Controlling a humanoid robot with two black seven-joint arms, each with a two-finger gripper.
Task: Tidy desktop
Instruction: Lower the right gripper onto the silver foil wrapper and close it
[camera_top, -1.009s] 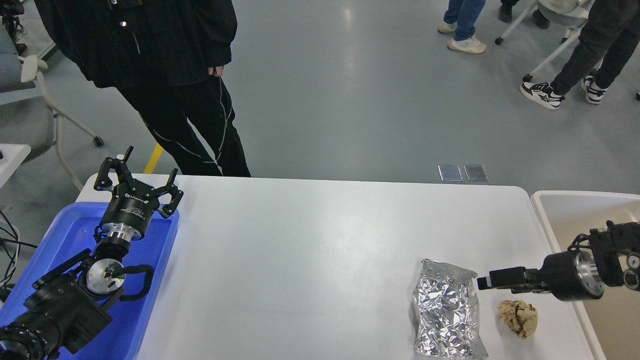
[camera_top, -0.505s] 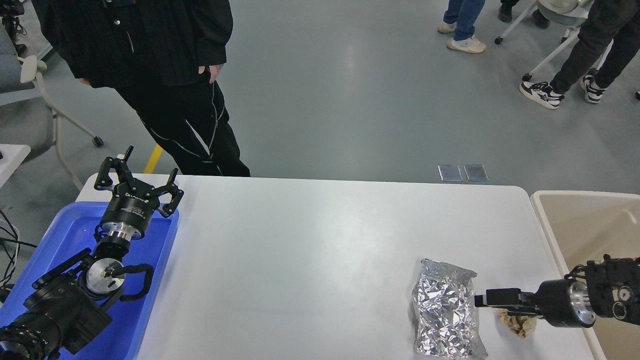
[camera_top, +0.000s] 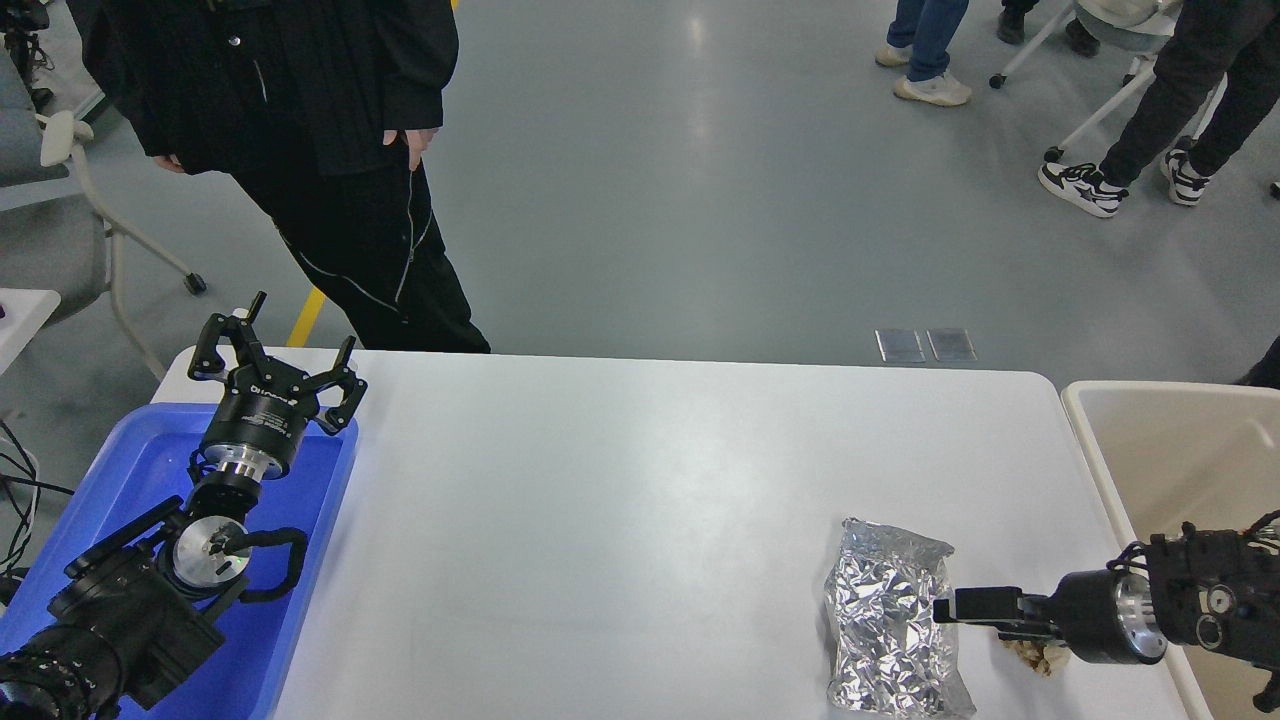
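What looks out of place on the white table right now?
Two bits of litter near the desktop's right front corner: a crumpled silver foil bag lying flat, and a wadded brown paper ball beside it, mostly hidden under the right gripper. The left gripper hangs open over the blue tray.

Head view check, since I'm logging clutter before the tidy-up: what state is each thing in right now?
Desktop: not yet tidy, two items on it.
Foil bag: crumpled, lying flat.
Paper wad: crumpled, mostly hidden under the right claw.
Left claw: open, empty, above the blue tray.
Right claw: low over the wad; open or shut unclear.
Bin: open-topped.
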